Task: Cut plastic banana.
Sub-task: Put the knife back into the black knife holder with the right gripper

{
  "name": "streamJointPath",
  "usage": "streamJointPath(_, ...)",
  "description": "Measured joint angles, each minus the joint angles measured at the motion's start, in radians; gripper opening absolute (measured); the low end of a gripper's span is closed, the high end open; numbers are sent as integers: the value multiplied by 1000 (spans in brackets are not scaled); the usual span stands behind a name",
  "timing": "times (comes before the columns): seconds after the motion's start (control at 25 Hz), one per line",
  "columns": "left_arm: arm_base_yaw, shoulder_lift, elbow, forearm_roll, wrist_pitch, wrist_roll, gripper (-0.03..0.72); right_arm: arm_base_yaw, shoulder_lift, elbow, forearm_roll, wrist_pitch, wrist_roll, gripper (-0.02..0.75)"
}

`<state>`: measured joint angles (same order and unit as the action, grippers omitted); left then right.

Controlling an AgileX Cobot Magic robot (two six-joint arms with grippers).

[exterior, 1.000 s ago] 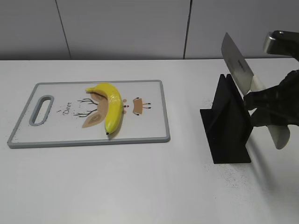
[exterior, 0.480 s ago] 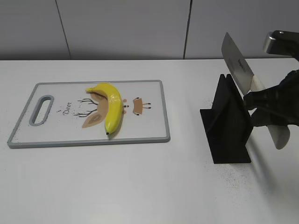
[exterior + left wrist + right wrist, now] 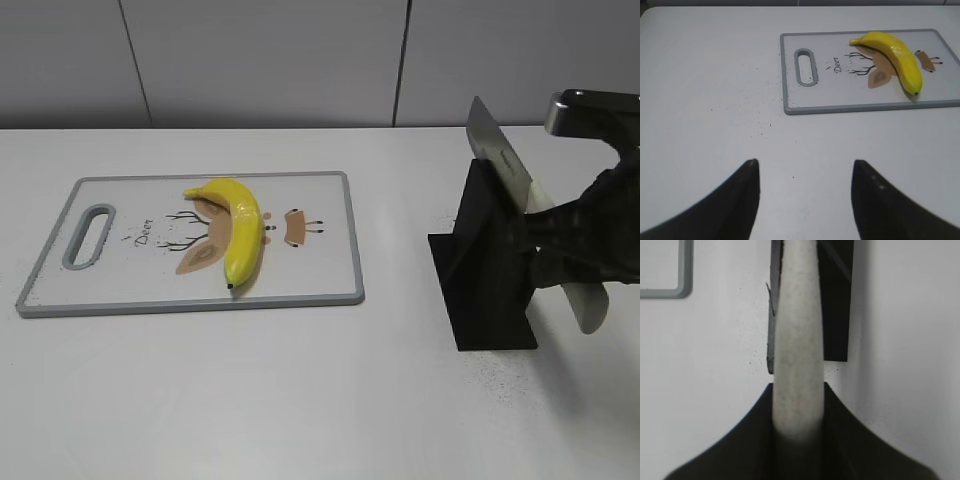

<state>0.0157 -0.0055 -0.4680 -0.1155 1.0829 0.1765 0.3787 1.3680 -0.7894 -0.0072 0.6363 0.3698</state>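
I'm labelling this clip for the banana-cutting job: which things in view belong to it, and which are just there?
Belongs to the job:
- banana, lying on the cutting board
- knife, handle clamped in the right tool
- black knife stand beside the knife
- left tool, open, holding nothing

Just there:
- white table
- grey wall panels behind

A lab-like test bench; bare white table; plain grey panelled wall.

One banana, one cutting board, one knife, one black knife stand.
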Motion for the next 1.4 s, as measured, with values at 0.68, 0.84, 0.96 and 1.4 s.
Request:
streamJointPath(0.68, 0, 0, 0, 0, 0, 0, 562, 0, 39, 0, 16, 30, 0, 479)
streamJointPath(0.84, 0, 0, 0, 0, 0, 0, 562, 0, -8, 0, 17, 51, -11, 645)
streamJointPath(0.96, 0, 0, 0, 0, 0, 0, 562, 0, -79, -1, 17, 51, -35, 648)
streamJointPath(1.4, 0, 0, 0, 0, 0, 0, 560, 0, -424, -22, 17, 86, -396, 585)
